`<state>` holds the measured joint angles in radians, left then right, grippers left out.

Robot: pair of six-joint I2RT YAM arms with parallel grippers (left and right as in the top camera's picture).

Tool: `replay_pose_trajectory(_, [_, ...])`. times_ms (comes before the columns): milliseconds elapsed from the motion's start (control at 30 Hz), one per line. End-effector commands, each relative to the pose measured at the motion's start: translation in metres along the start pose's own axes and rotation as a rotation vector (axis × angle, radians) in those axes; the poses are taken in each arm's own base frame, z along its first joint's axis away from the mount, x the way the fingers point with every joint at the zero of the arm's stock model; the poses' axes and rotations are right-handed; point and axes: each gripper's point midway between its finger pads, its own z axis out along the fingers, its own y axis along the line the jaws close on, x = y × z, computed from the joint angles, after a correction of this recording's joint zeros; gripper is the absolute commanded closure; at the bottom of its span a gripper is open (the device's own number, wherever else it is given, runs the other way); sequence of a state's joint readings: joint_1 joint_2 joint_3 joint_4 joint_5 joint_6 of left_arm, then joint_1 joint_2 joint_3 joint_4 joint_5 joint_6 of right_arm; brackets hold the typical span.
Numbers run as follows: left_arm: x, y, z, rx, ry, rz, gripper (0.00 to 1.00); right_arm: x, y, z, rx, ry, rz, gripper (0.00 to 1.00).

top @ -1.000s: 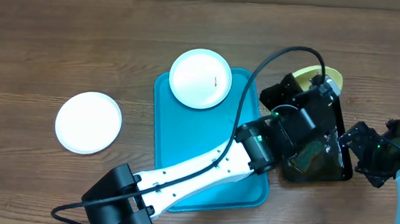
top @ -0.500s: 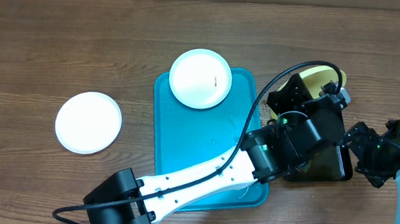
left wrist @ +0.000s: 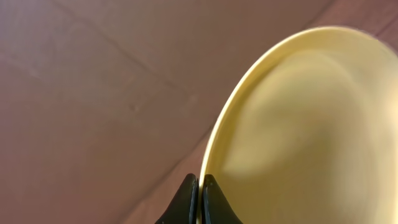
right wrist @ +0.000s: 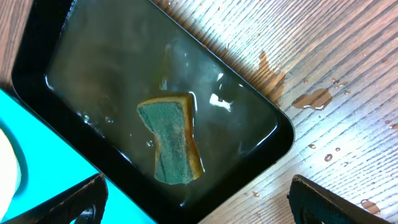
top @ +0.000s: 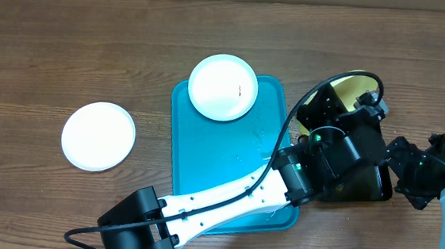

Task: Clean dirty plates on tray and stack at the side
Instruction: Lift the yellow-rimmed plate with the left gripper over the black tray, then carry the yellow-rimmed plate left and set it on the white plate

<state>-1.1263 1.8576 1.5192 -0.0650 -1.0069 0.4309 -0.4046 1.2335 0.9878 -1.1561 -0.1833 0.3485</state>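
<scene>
The left arm hides most of the yellow plate and black tray; close up, the plate is blurred.

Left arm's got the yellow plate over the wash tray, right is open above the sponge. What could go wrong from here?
The left gripper pinches the yellow plate only at its very rim, so it might pivot or slip.
The right gripper, open above the sponge in the water-filled black tray, shares that space with the left arm; they may collide.
Scrubbing may slosh more water onto the table.
</scene>
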Motion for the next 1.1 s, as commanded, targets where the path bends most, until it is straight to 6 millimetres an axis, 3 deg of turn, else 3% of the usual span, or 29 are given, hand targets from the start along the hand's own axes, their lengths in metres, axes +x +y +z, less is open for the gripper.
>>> replay_pose_trajectory(0, [0.002, 0.011, 0.002, -0.070, 0.027, -0.110, 0.96, -0.004, 0.002, -0.005, -0.005, -0.019, -0.007, 0.05])
replay_pose_trajectory(67, [-0.001, -0.002, 0.002, 0.004, 0.007, -0.133, 0.96, -0.004, 0.002, -0.005, -0.005, -0.018, -0.007, 0.05])
replay_pose_trajectory(100, [0.000, -0.012, 0.002, 0.055, 0.001, -0.018, 0.96, -0.004, 0.002, -0.005, -0.006, -0.020, -0.007, 0.05])
replay_pose_trajectory(133, [0.002, -0.002, 0.003, 0.004, 0.018, -0.021, 0.96, -0.004, 0.002, -0.005, -0.006, -0.020, -0.007, 0.05])
replay_pose_trajectory(167, [0.008, 0.008, 0.004, -0.048, 0.041, -0.150, 0.96, -0.004, 0.002, -0.005, -0.006, -0.020, -0.007, 0.05])
replay_pose_trajectory(267, [0.020, -0.004, 0.002, 0.023, 0.077, -0.160, 0.96, -0.004, 0.002, -0.005, -0.005, -0.019, -0.007, 0.05])
replay_pose_trajectory(467, [0.062, 0.014, -0.013, 0.117, 0.262, -0.485, 0.96, -0.003, 0.001, -0.005, -0.004, -0.016, -0.011, 0.05])
replay_pose_trajectory(667, [0.157, 0.094, -0.028, 0.119, 0.660, -0.827, 0.96, -0.003, 0.001, -0.005, -0.005, -0.017, -0.011, 0.05])
replay_pose_trajectory(867, [0.280, 0.195, -0.040, -0.160, 1.012, -0.947, 0.95, -0.004, 0.002, -0.005, -0.006, -0.019, -0.011, 0.05])
replay_pose_trajectory(967, [0.335, 0.226, -0.048, -0.269, 1.142, -1.022, 0.96, -0.004, 0.002, -0.005, -0.006, -0.018, -0.010, 0.05])
replay_pose_trajectory(1067, [0.387, 0.241, -0.053, -0.306, 1.230, -1.123, 0.95, -0.003, 0.002, -0.005, -0.006, -0.017, -0.010, 0.05])
